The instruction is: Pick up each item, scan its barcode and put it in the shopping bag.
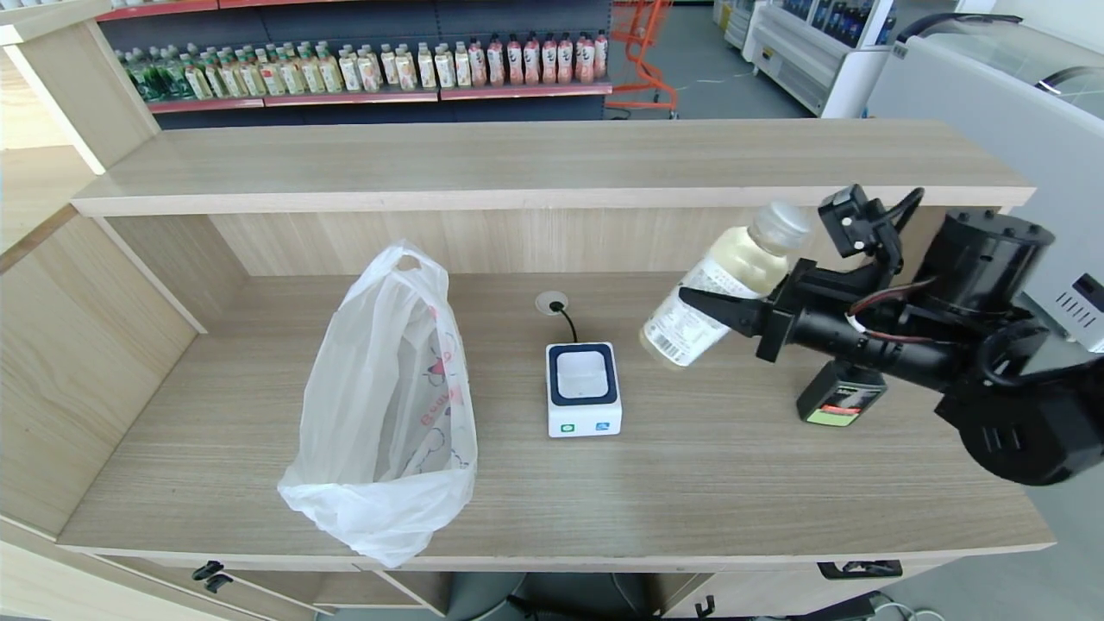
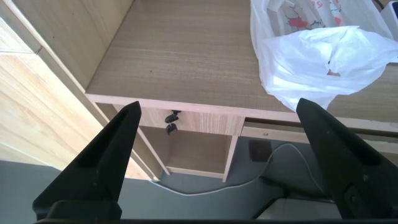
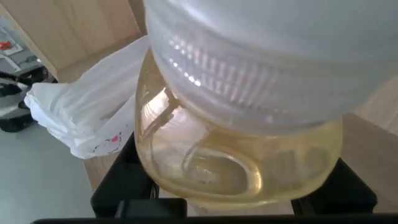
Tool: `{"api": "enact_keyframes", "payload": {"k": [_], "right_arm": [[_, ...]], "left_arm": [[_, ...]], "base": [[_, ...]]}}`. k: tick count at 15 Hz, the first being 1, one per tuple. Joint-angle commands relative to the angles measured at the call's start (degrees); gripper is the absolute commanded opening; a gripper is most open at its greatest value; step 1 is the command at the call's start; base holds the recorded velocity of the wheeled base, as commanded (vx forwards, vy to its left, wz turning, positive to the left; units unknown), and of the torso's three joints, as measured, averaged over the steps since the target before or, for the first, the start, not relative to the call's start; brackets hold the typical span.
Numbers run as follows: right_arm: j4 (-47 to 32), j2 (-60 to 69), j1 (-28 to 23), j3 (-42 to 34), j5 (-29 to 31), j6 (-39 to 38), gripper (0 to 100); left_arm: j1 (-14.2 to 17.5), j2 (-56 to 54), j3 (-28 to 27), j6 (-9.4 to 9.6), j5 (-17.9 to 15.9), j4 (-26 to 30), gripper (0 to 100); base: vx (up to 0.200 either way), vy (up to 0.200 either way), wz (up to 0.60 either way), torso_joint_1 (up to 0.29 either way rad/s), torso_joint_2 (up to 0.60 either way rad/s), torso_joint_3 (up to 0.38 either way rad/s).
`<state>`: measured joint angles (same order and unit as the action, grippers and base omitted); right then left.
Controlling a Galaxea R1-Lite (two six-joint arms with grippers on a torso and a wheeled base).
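bottle (image 1: 742, 263) — white label, print unreadable — clamped tilted in right gripper (image 1: 705, 307).

The right pincer (image 1: 720, 310) grips a bottle (image 1: 737, 263) of pale yellow drink, tilted with its white cap uppermost, above the tabletop (image 1: 707, 483) just right of the white scanner (image 1: 583, 388). A white shopping bag (image 1: 388, 405) stands at the left. A small dark item (image 1: 839, 398) rests beneath the arm.
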<state>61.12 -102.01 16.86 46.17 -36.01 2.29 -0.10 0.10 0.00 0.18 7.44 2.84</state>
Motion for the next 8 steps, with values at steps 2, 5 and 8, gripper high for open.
{"api": "enact_keyframes", "payload": {"k": [2,5,8], "right_arm": [[0.49,16.58,-8.86,-19.45,12.02,-11.78,0],[0.49,18.25,-14.66,-22.35,12.10,-15.04,0],[0.49,18.69,-16.60,-23.05,12.02,-17.85,0]], "left_arm": [[0.01,-0.01,0.00,-0.01,0.03,-0.03,100],[0.01,-0.01,0.00,-0.01,0.03,-0.03,100],[0.01,-0.01,0.00,-0.01,0.03,0.06,100]], "base": [[0.000,0.000,0.00,0.000,0.00,0.000],[0.000,0.000,0.00,0.000,0.00,0.000],[0.000,0.000,0.00,0.000,0.00,0.000]]}}
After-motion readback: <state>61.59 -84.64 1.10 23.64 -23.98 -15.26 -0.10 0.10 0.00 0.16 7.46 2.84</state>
